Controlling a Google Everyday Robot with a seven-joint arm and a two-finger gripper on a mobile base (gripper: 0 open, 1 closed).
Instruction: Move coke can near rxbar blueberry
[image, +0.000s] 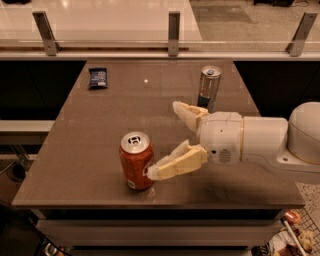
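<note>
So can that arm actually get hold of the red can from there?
Probably yes: the open end effector sits right beside the coke can, with nothing between them.

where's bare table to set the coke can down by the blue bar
Bare table lies between the rxbar blueberry and the tall silver can, and from the bar forward to the coke can. Crowded: the near side, where the open gripper sits beside the coke can.
</note>
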